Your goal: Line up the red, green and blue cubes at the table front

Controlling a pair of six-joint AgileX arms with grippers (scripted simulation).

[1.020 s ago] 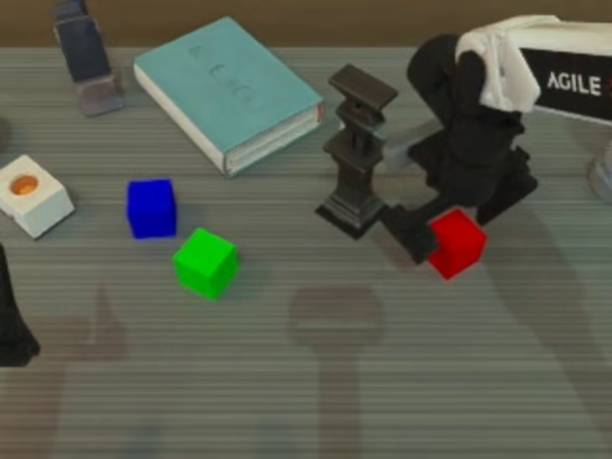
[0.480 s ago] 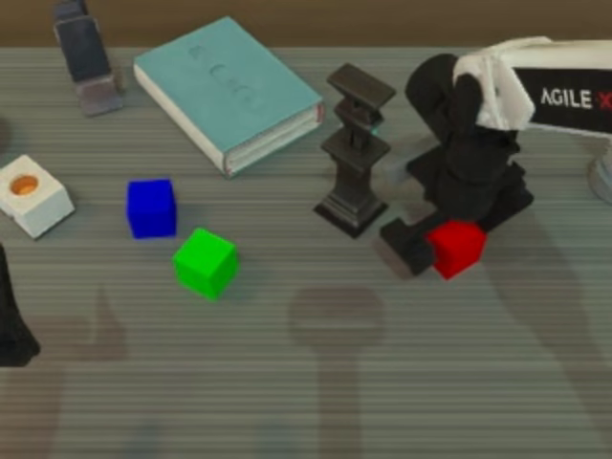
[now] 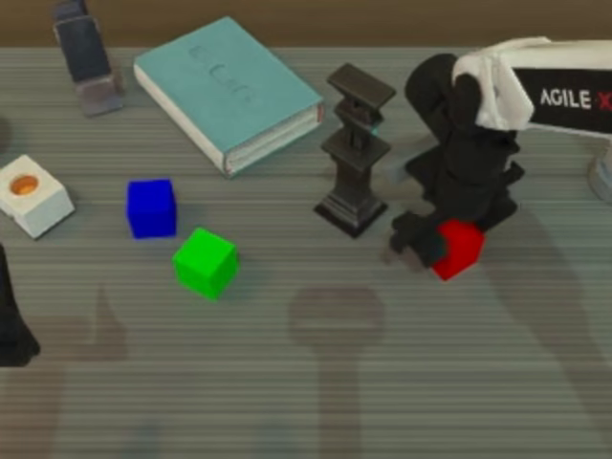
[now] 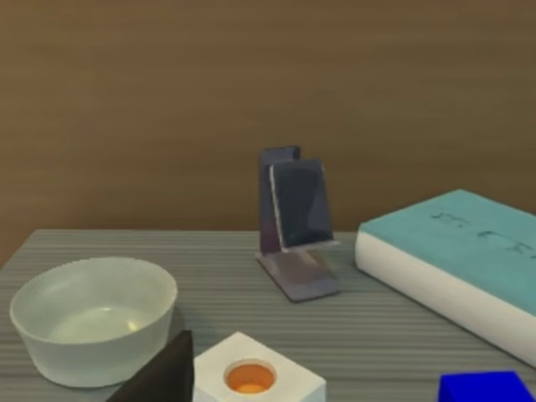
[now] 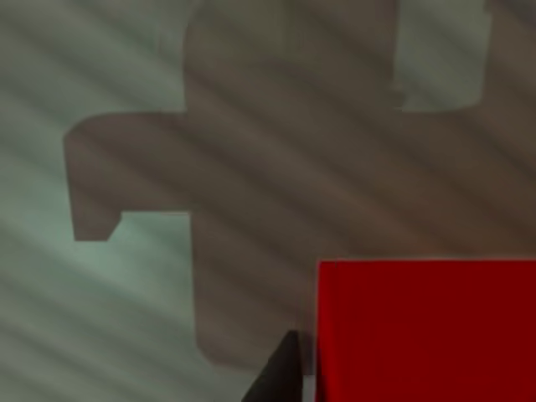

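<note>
Right gripper (image 3: 442, 247) gripping the red cube (image 3: 461, 251).
Fingers are pinching it for carrying frontward; blue cube (image 3: 151, 207) and green cube (image 3: 205, 261) are waiting left.

Plain brown wall (image 4: 251, 84), soft shadows on striped grey surface

On the striped counter (image 4: 209, 276) sit a pale bowl (image 4: 92, 327), a white block with an orange dimple (image 4: 255, 381), a phone stand (image 4: 295, 226), a teal book (image 4: 456, 260), and a blue cube (image 4: 490, 389).
</note>
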